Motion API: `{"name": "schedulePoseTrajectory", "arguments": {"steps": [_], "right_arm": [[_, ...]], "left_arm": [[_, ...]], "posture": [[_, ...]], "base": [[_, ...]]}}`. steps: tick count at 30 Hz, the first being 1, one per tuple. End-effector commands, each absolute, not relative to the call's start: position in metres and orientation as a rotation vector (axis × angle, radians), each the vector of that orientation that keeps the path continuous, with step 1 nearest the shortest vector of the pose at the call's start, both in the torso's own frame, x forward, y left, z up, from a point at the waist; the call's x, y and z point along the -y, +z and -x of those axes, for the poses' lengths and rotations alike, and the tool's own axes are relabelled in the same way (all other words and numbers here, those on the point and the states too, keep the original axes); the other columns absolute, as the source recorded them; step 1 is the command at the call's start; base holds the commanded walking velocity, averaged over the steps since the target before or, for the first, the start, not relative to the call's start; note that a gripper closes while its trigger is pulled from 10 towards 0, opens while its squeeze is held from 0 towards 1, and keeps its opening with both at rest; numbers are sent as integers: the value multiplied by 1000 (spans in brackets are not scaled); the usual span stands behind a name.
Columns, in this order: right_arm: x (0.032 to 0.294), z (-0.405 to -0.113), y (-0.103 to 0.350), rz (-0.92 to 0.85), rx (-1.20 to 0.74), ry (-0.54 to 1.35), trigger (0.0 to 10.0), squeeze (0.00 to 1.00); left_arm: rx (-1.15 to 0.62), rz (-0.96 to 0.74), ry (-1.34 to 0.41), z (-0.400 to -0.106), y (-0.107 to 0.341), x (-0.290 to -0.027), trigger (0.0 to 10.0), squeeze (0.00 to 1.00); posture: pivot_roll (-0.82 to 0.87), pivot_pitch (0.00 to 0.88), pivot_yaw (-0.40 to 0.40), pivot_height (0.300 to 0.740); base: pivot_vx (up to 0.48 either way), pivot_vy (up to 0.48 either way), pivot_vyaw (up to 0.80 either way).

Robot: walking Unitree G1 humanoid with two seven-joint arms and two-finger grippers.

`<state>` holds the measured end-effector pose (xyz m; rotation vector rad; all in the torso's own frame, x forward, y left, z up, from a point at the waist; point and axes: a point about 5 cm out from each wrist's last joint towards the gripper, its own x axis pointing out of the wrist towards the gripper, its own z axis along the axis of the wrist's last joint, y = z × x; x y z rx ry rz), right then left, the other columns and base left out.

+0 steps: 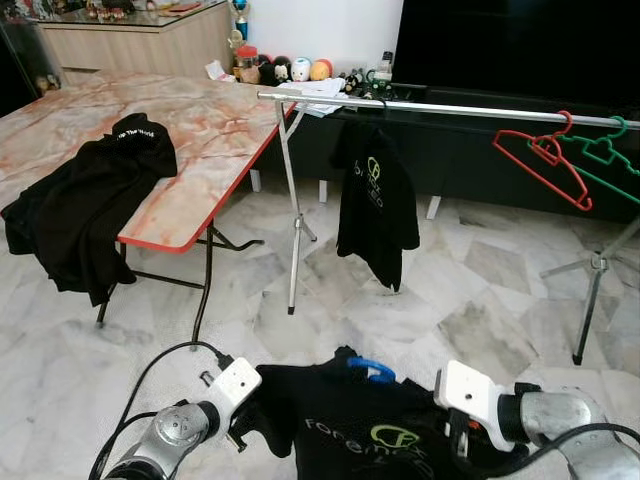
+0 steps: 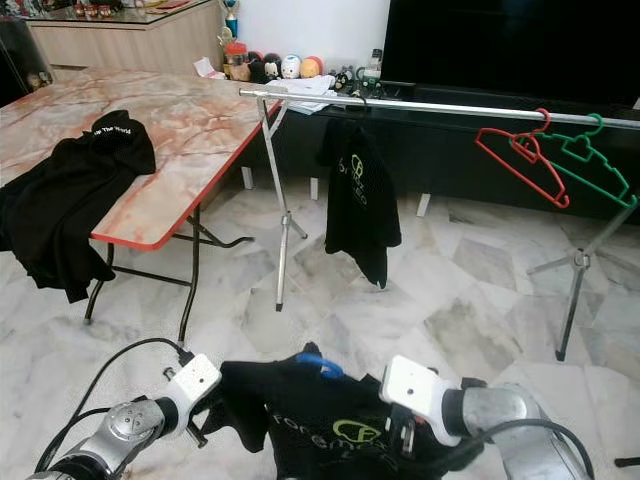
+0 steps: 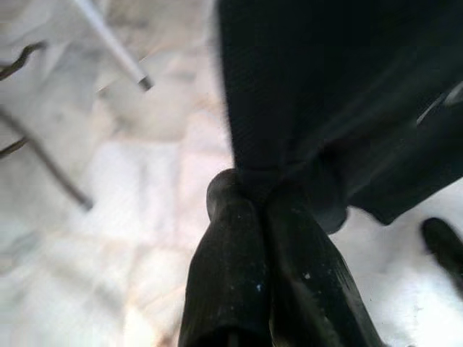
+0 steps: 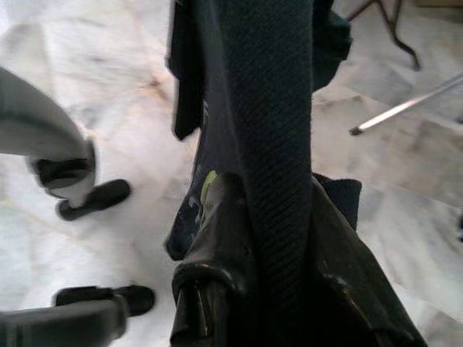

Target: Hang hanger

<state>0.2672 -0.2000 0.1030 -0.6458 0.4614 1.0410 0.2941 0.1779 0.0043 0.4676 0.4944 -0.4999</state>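
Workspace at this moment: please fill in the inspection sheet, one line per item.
Surface: pale marble floor; folding table with red edge at left.
Job's things: black T-shirt on a blue hanger held low between both grippers; rail ahead carries another black shirt, a red hanger and a green hanger.
Clutter: black garment draped over the table edge.
Grippers: left gripper shut on the shirt fabric; right gripper shut on the shirt.
Cables: black cable looping by the left arm.
Surroundings: dark TV, small figurines, sideboard.
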Motion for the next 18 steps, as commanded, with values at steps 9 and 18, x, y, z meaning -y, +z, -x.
{"name": "schedulePoseTrajectory", "arguments": {"steps": [9,18], "right_arm": [[229,-318,129,660,-332,517,10000,0],[220,-340,153,266,-148,296,10000,0]], "left_arm": [[-645,-448,-288,-289,-3,-210,0,0],[-750,-512,-662,-274,-17,-181,0,0]], "posture": [[27,70,32,740],[36,76,33,740]], "base": [[0,0,0],[0,0,0]]}}
